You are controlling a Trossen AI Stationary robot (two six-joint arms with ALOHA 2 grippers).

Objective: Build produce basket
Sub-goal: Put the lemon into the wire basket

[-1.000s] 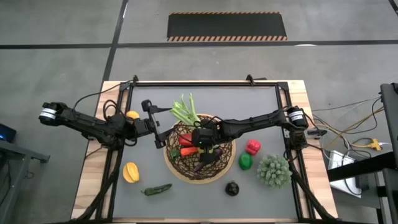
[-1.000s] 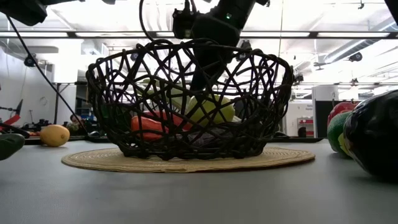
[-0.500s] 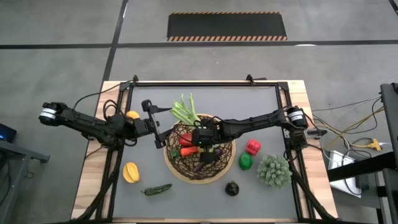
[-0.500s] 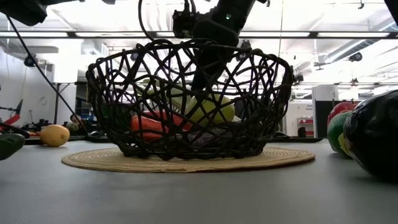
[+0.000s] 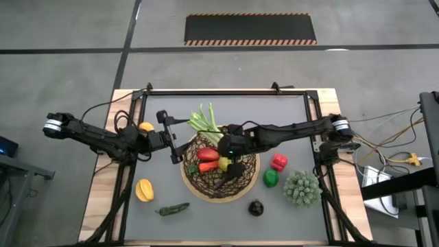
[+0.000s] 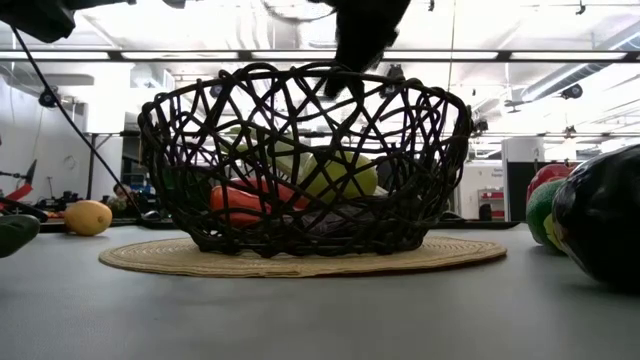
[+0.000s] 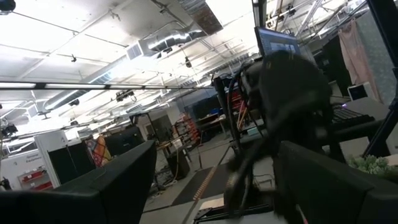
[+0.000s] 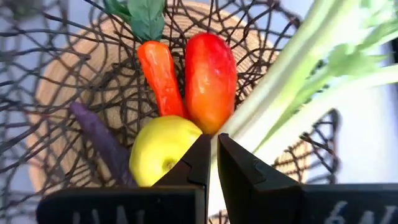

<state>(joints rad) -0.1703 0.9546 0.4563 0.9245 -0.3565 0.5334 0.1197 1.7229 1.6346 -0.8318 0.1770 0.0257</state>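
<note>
High view: one round dark wicker basket at the table's middle holds a yellow apple, an orange carrot and a long red pepper (side by side). One white-green leek points out over the far rim. Right gripper — fingers together — hangs above the basket; left gripper, fingers apart, waits beside it.

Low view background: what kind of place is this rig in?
Likely a robotics lab or industrial workshop: exposed ceiling ducts, strip lights, and a hazard-striped floor mat beyond the table.
</note>
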